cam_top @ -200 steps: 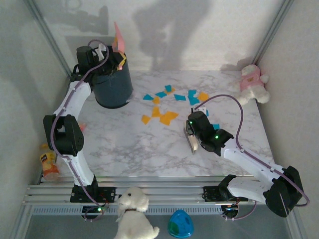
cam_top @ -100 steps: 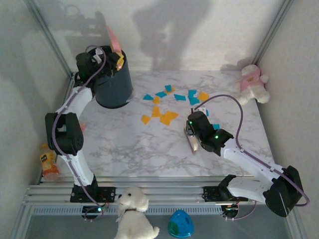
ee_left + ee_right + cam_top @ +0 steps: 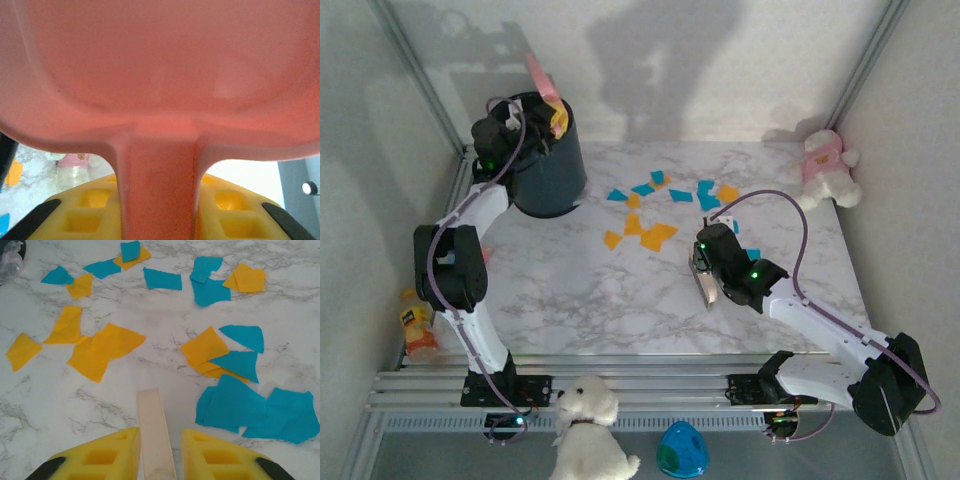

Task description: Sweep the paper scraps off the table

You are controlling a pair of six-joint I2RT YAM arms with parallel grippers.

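Orange paper scraps [image 3: 655, 235] and blue ones [image 3: 680, 195] lie scattered over the middle of the marble table [image 3: 570, 290]. In the right wrist view the orange pieces [image 3: 102, 347] and blue pieces [image 3: 235, 405] lie just ahead of my right gripper [image 3: 157, 460], which is shut on a beige brush handle [image 3: 152, 420]. That gripper [image 3: 705, 258] sits low beside the scraps' near right edge. My left gripper [image 3: 545, 118] is shut on the handle of a pink dustpan [image 3: 538, 75], tilted up over a dark bin [image 3: 548, 175]. Up close the pan [image 3: 160, 65] hides most of what lies beyond my left gripper [image 3: 157, 220].
A pink plush toy [image 3: 825, 165] sits at the table's far right corner. A white plush dog [image 3: 588, 430] and a blue-green egg [image 3: 682, 452] lie in front of the rail. A juice bottle [image 3: 417, 330] stands off the left edge.
The left gripper has swung the pink dustpan a little to the left above the bin. The right arm and the scraps have not moved.
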